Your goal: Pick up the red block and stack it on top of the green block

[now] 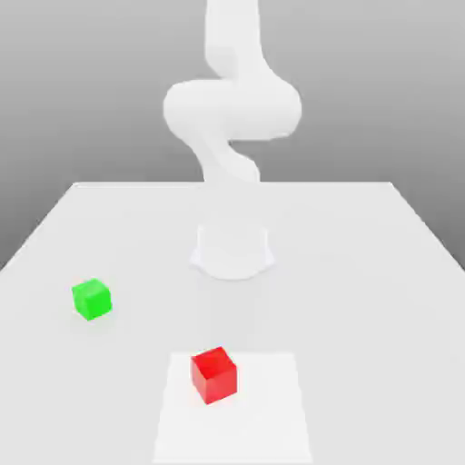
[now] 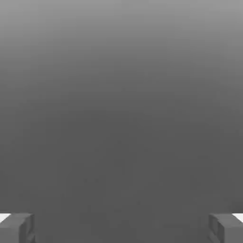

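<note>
Gray fingertips of the gripper [image 2: 121,228] spread wide in the hand view, nothing between them. White arm [image 1: 232,109] at upper center of the exterior view, its base [image 1: 232,252] on the table near frame center. Red block [image 1: 214,375] at lower center, sitting turned on a white square patch [image 1: 268,409] of the pale table [image 1: 363,300]. Green block [image 1: 92,299] left of frame, on bare table, well apart from red block.

A simulated scene: plain table [image 1: 345,272], blank grey backdrop
</note>
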Tool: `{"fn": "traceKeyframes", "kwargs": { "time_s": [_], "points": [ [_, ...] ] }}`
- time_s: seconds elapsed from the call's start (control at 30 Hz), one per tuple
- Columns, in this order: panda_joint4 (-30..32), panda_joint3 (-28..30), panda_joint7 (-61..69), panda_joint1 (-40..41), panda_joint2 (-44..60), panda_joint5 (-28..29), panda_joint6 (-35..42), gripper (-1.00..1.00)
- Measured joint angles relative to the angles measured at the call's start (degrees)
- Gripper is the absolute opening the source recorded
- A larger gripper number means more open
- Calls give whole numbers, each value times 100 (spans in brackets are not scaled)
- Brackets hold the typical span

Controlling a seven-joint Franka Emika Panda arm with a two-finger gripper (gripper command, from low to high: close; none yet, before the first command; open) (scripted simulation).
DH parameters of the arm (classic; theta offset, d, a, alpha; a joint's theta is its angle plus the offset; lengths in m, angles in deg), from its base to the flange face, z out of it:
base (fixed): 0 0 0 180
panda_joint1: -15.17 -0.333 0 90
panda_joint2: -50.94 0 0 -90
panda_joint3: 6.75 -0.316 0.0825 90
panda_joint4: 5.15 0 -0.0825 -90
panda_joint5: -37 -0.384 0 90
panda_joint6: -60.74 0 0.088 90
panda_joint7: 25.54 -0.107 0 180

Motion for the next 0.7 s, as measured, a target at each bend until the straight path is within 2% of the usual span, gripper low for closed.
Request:
{"fn": "traceKeyframes", "kwargs": {
  "time_s": [0.23,0.47,0.6,0.7],
  "points": [
    [783,-772,-1864,867,1333,438,-762,0],
    [1544,-1162,-3564,1488,2637,713,-1503,0],
    [1984,-1206,-4371,1651,3320,644,-1942,0],
    [2319,-1199,-4784,1668,3771,322,-2282,0]
  ]
}}
